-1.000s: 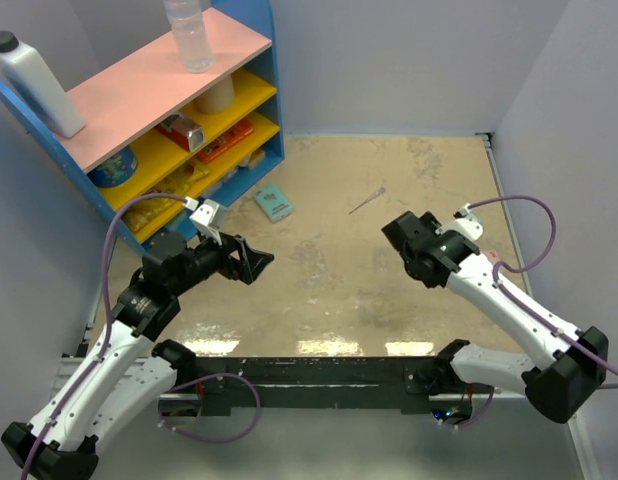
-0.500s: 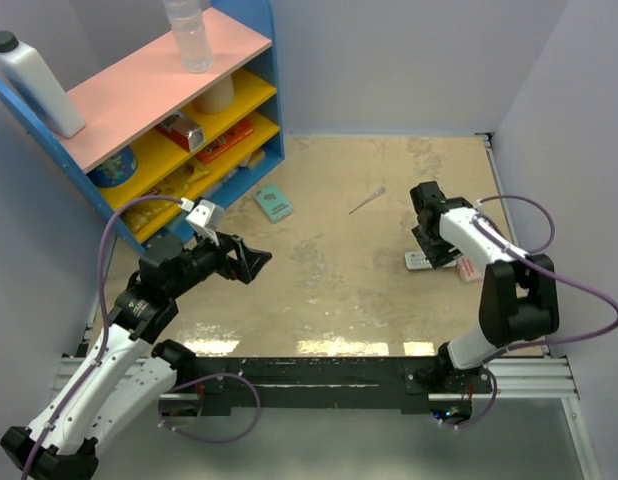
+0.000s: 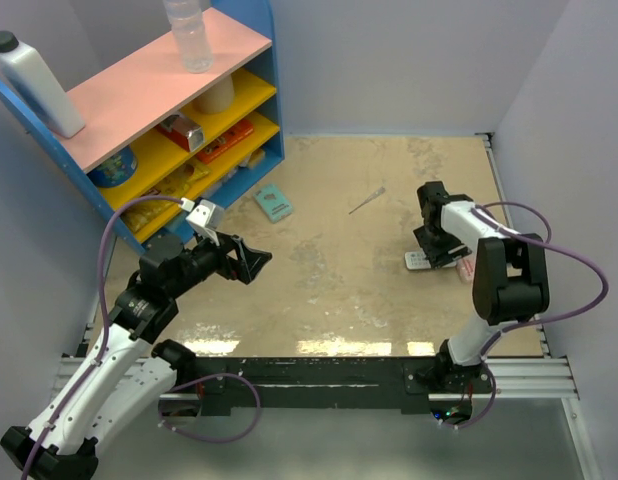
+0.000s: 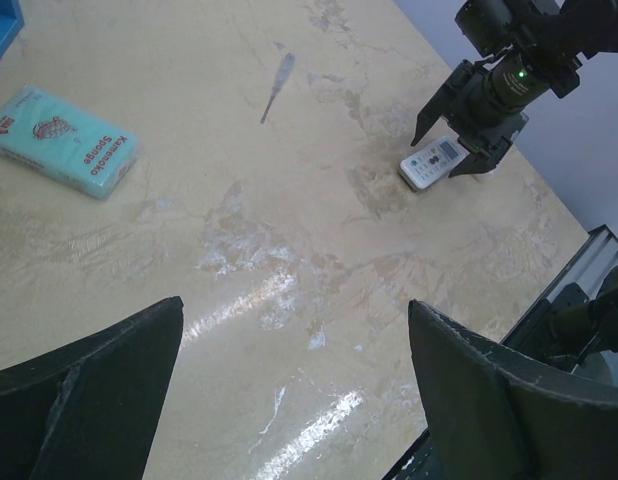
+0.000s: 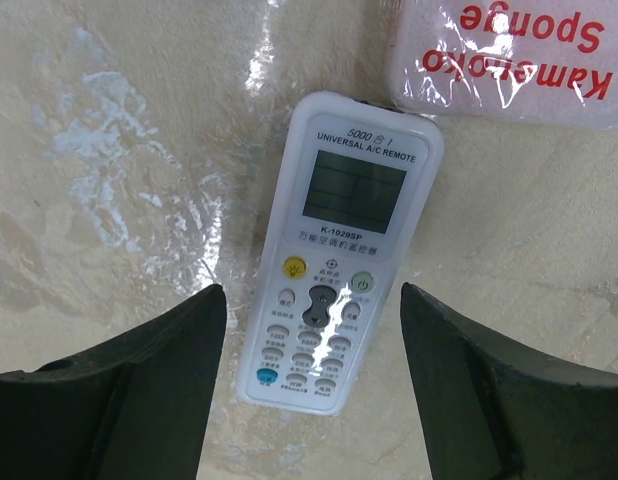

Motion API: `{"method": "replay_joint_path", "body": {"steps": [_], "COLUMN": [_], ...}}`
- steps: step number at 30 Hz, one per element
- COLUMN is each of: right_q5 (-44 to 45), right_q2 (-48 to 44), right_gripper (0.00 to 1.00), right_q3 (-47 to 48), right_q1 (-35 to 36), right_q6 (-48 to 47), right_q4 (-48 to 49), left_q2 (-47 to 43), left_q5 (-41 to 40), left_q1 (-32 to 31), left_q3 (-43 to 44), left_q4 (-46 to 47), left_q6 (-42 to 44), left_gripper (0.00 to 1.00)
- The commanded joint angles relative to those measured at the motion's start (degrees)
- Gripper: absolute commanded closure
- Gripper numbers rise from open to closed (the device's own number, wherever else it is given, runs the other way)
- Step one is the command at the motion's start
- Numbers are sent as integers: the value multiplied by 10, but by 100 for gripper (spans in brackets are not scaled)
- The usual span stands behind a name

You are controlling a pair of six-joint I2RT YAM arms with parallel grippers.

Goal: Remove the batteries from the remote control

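Swung right gripper (image 5: 310,290) down; now straddles, jaws apart, the slim pale-grey plastic remote control (image 5: 354,190) lying buttons-up beside a pink plastic packet (image 5: 519,50), likely for flipping: batteries hidden. Holds left gripper (image 4: 294,305) spread, well apart.

On table (image 3: 339,290), R side, remote control (image 3: 417,260) is laid, w/ sponge packet (image 5: 509,55) just beside its R end. Stick (image 3: 367,201) is placed farther back & slightly L of it, well apart. Sponge box (image 3: 274,203) is set L of stick, near shelf unit (image 3: 159,90) at far-L corner. Bottle (image 3: 189,40) & jug (image 3: 39,85) are stood on unit's top, jug to L.
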Motion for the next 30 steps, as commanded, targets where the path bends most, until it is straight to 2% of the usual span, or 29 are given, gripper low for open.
{"method": "replay_joint_path", "body": {"steps": [1, 25, 28, 30], "right_q5": [-4, 10, 13, 10], "right_q2": [14, -6, -6, -10], "right_gripper": [27, 31, 40, 56], "right_q3": [17, -24, -26, -24], "right_q1": [-9, -13, -13, -13], "right_q6": [5, 11, 3, -20], "right_q4": [5, 26, 30, 38], "left_q2": [-1, -5, -7, -8], "left_q5": [4, -2, -5, -11], "left_q1": [3, -2, -4, -5], "left_q3": [5, 3, 3, 3], "left_q4": [8, 8, 8, 8], "left_q6": [0, -1, -1, -2], "left_gripper": [3, 5, 6, 6]}}
